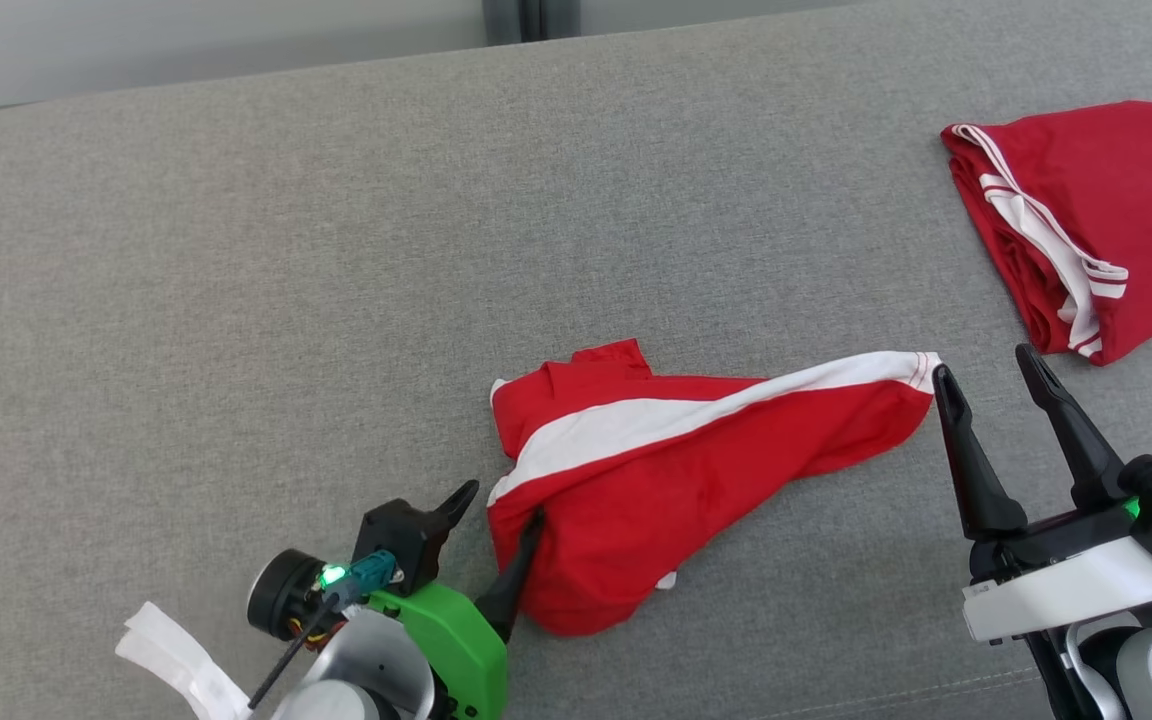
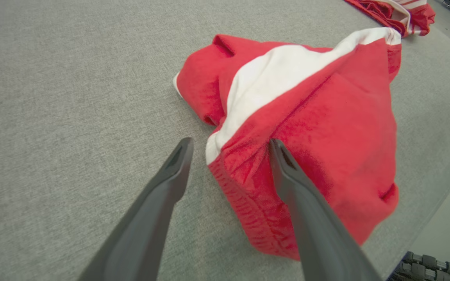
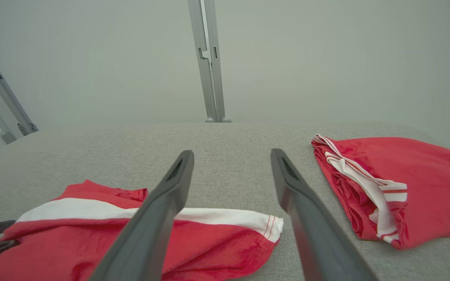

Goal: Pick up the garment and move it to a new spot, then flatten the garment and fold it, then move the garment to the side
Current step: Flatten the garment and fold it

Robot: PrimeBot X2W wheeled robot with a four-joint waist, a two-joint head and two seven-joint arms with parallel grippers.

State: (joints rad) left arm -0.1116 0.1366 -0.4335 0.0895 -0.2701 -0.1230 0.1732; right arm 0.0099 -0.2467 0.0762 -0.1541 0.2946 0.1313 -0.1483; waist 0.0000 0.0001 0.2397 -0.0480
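Both grippers sit at the near edge with jaws spread wide and nothing held. The left gripper (image 1: pixel 501 503) straddles the near-left edge of the garment, one finger on the red cloth and the other over bare fabric. The right gripper (image 1: pixel 984 362) stands just beside the far-right end. The grey padded surface (image 1: pixel 336 250) carries everything. The garment (image 1: pixel 656 470), red with a white stripe (image 1: pixel 656 420), lies bunched and creased near the front centre. A second red garment (image 1: pixel 1106 200) lies folded at the far right, well apart. Judged step: taking hold, with flattening and folding not yet done. The next move calls for closing only the left gripper on the garment's left edge, catching cloth only, while the right stays open.
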